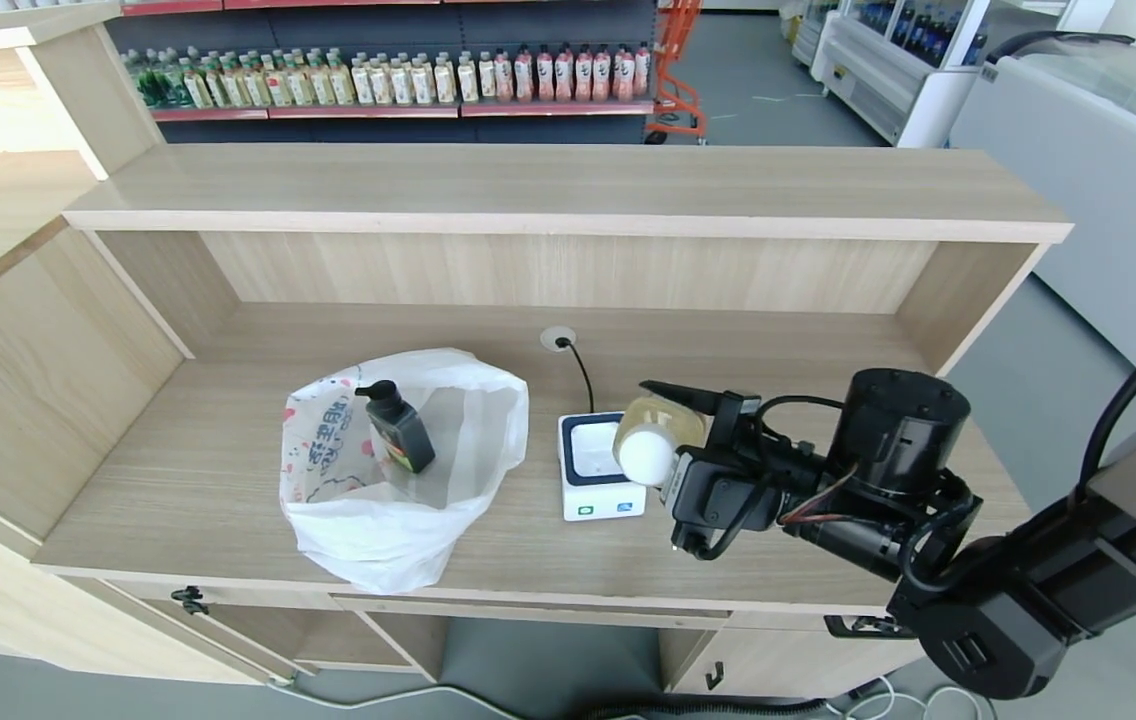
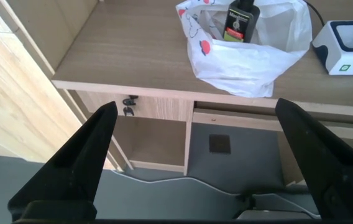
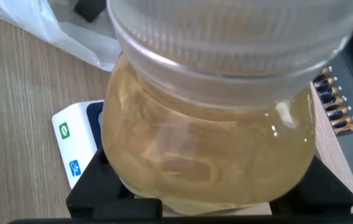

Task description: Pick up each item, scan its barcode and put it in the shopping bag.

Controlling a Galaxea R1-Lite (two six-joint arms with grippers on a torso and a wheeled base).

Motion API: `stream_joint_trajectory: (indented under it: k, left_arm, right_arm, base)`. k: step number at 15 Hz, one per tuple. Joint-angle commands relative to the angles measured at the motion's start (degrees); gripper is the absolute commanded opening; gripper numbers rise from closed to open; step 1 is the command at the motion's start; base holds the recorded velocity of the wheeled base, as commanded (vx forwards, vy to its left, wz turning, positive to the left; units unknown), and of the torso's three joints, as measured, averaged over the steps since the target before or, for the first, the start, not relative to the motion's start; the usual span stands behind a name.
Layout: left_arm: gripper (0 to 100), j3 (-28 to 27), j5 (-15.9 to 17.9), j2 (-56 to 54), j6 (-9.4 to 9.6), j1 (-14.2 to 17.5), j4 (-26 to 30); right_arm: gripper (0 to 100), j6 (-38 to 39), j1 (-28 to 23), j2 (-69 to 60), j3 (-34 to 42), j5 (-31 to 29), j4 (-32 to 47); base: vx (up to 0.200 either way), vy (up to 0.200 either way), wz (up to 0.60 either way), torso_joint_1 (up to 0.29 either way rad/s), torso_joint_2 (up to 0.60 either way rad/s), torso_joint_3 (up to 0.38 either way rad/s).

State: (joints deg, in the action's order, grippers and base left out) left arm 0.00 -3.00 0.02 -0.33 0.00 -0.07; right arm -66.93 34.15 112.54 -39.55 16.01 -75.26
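Note:
My right gripper point(image 1: 673, 425) is shut on a clear jar of yellowish liquid with a white lid point(image 1: 650, 440), held on its side just above the right part of the white barcode scanner point(image 1: 596, 465). In the right wrist view the jar point(image 3: 214, 124) sits between the black fingers, with the scanner point(image 3: 80, 140) beneath it. The white shopping bag point(image 1: 398, 470) lies open left of the scanner, with a dark pump bottle point(image 1: 396, 428) inside. My left gripper point(image 2: 195, 168) is open, raised in front of the counter's edge, with the bag point(image 2: 245, 50) and the bottle point(image 2: 242, 22) ahead of it.
The wooden counter point(image 1: 228, 430) has a raised back shelf and side walls. The scanner's black cable point(image 1: 580, 370) runs to a hole at the back. Drawers and a key point(image 2: 128, 106) sit below the front edge. Store shelves with bottles stand behind.

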Motion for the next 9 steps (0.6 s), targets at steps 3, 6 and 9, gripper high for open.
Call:
stream_joint_trajectory:
  k: [3,6,9]
  left_arm:
    - [100,0.0,0.0,0.0,-0.02,0.0,0.0]
    - [100,0.0,0.0,0.0,-0.02,0.0,0.0]
    - [100,0.0,0.0,0.0,-0.02,0.0,0.1]
  right_arm:
    - [0,-0.2,0.0,0.0,0.0,0.0,-0.1]
    - [0,-1.0,-0.3,0.0,0.1,0.1,0.0]
    - [0,-1.4,-0.3,0.1,0.8,0.3,-0.1]
  base:
    - [0.133,0.133,0.0,0.002,0.0,0.004]
    - [0.067,0.0,0.0,0.006,0.0,0.001]
    - [0.0,0.0,0.0,0.0,0.0,0.0]
